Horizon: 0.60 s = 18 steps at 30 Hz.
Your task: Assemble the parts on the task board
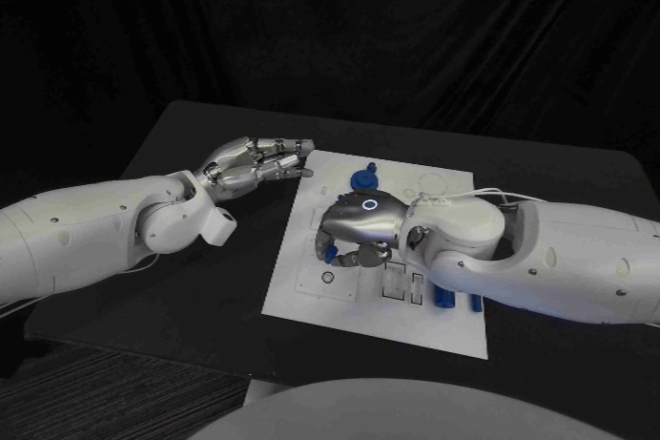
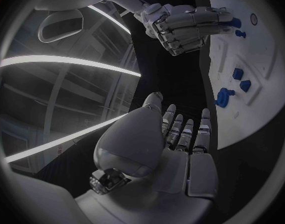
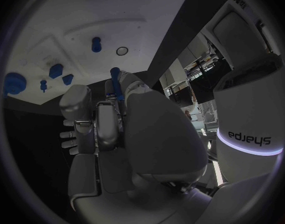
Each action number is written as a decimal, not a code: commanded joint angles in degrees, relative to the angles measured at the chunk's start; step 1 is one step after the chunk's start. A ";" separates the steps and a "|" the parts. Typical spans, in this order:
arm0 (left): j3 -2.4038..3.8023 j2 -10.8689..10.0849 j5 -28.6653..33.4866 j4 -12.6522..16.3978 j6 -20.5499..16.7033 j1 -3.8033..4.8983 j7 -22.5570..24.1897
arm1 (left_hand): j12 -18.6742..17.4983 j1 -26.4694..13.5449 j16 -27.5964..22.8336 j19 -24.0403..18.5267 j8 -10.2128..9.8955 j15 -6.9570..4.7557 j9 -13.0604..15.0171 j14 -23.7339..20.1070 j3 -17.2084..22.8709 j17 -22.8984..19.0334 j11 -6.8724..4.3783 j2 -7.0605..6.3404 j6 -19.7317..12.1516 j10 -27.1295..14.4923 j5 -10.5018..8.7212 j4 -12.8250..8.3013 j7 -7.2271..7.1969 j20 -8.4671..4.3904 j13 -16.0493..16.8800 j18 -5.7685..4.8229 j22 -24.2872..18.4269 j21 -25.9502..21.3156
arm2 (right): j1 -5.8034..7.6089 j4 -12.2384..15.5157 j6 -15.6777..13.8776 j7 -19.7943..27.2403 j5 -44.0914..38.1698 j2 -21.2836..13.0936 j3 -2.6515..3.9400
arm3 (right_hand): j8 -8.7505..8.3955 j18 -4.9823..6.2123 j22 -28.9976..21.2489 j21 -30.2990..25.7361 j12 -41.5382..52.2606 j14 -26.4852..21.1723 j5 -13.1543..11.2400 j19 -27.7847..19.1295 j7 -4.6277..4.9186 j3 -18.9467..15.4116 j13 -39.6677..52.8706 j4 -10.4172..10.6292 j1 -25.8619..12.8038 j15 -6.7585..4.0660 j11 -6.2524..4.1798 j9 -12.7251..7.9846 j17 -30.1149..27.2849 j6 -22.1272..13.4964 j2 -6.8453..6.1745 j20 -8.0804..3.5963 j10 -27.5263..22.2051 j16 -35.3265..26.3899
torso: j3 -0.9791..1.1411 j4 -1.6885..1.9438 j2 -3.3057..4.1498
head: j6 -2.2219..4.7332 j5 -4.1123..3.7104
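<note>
Midway, roughly: right hand [image 3: 117,129] is pinching a blue part [image 3: 115,77] in its fingers [image 3: 108,122] over the task board [image 1: 310,297]. Other blue parts [image 1: 363,178] are lying or standing just beyond those fingers. Left hand [image 1: 255,165] is hovering beside the board, fingers loosely curled, holding nothing.

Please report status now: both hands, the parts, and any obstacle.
Left hand open, off the task board's edge. Right hand over the board, pinching a blue part. Other blue parts lie on board. No obstacle seen.
</note>
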 commanded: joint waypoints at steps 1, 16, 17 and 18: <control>0.06 0.07 0.31 0.01 0.27 -0.06 0.78 | 0.14 0.56 0.12 -0.13 0.16 0.09 0.03 0.02 0.36 -0.04 0.22 0.00 0.08 0.28 0.20 0.10 0.00 -0.09 0.03 0.68 -0.05 0.17 | -0.93 -0.87 0.02 -0.36 -3.21 0.95 0.06 | -0.31 -0.23 6.60 -0.63 -0.05 1.73 0.40 -0.29 0.03 0.40 0.11 -0.08 -0.08 -0.46 -2.12 -0.13 -0.07 0.00 -0.57 -0.03 2.67 -0.07 | 0.04 0.36 -0.08 | -0.01 -0.17; 0.06 0.56 0.30 -0.46 0.65 -0.06 0.58 | 0.20 0.59 0.18 -0.06 0.21 0.09 0.05 0.08 0.53 -0.03 0.22 0.17 0.22 0.31 0.23 0.08 0.02 -0.13 0.04 0.69 0.06 0.19 | -3.18 -2.63 -0.14 -0.24 -3.88 2.54 0.06 | -0.64 -0.22 6.56 -0.67 -0.29 1.82 0.41 -0.23 0.10 0.77 0.09 -0.29 -0.17 -0.46 -2.07 -0.20 0.16 -0.20 -0.82 -0.05 2.67 0.12 | -0.06 0.82 -0.02 | -0.01 -0.96; 0.06 0.60 0.30 -0.48 0.68 -0.06 0.57 | 0.20 0.59 0.18 -0.06 0.21 0.09 0.05 0.08 0.53 -0.03 0.22 0.17 0.22 0.31 0.23 0.08 0.02 -0.13 0.04 0.69 0.06 0.19 | -3.26 -2.72 -0.10 -0.26 -3.89 2.55 0.06 | -0.65 -0.23 6.56 -0.65 -0.30 1.82 0.42 -0.22 0.09 0.83 0.10 -0.31 -0.16 -0.46 -2.07 -0.20 0.15 -0.17 -0.80 -0.05 2.69 0.12 | -0.06 0.77 0.00 | -0.01 -0.91; 0.06 0.62 0.30 -0.48 0.71 -0.06 0.57 | 0.18 0.61 0.20 -0.04 0.24 0.11 0.07 0.09 0.64 -0.03 0.21 0.27 0.34 0.31 0.26 0.06 0.01 -0.13 0.04 0.69 0.07 0.19 | -3.32 -2.79 -0.03 -0.27 -3.89 2.55 0.06 | -0.66 -0.23 6.57 -0.62 -0.31 1.82 0.42 -0.21 0.09 0.87 0.10 -0.34 -0.15 -0.46 -2.08 -0.20 0.11 -0.15 -0.80 -0.05 2.71 0.09 | -0.07 0.79 0.00 | -0.01 -0.90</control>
